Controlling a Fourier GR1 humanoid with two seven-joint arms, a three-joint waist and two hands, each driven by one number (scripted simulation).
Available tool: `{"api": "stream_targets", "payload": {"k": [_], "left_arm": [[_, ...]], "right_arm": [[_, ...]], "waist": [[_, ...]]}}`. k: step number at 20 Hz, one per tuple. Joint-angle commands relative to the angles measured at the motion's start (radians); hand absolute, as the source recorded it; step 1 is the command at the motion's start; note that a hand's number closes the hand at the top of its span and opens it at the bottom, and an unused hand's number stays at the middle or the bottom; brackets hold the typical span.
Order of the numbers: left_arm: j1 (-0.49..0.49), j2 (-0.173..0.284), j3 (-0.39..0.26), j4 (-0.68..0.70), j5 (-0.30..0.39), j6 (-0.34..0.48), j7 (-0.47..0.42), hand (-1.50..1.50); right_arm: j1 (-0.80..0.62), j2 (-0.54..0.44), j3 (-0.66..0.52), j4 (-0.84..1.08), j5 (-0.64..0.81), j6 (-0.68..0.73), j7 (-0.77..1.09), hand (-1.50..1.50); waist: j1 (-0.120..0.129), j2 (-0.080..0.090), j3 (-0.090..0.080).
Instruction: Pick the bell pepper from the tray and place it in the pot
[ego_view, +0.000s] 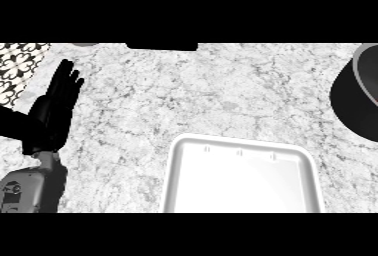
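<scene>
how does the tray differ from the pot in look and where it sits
The tray is white and rectangular with rounded corners; the pot is dark and rounded. The tray lies at lower centre, cut only by the view's lower edge; the pot sits at the right edge, only partly in view. The tray looks shallow and bare inside; the pot's inside can be seen only in part. Both rest on the marble counter. No bell pepper shows on either.

Tray (244, 175): near edge cut off by lower frame edge; far rim and both sides show. Pot (358, 97): only its left part in frame, rest cut at right edge. Left forearm (33, 187) cut off at bottom. Dark object (161, 46) at top edge: too little shows to identify.
</scene>
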Motion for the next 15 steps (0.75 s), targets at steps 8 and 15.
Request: {"api": "stream_targets", "payload": {"k": [8, 15], "left_arm": [[-0.020, -0.002, 0.010, -0.008, 0.012, 0.006, 0.015, 0.00], [-0.011, -0.005, 0.003, 0.007, 0.001, 0.007, 0.006, 0.00]], "right_arm": [[0.065, -0.077, -0.014, -0.018, -0.030, 0.202, -0.069, -1.50], [0.091, -0.110, -0.017, -0.044, -0.047, 0.228, -0.064, -1.50]], "waist": [[-0.004, 0.004, 0.006], [-0.009, 0.006, 0.006]]}}
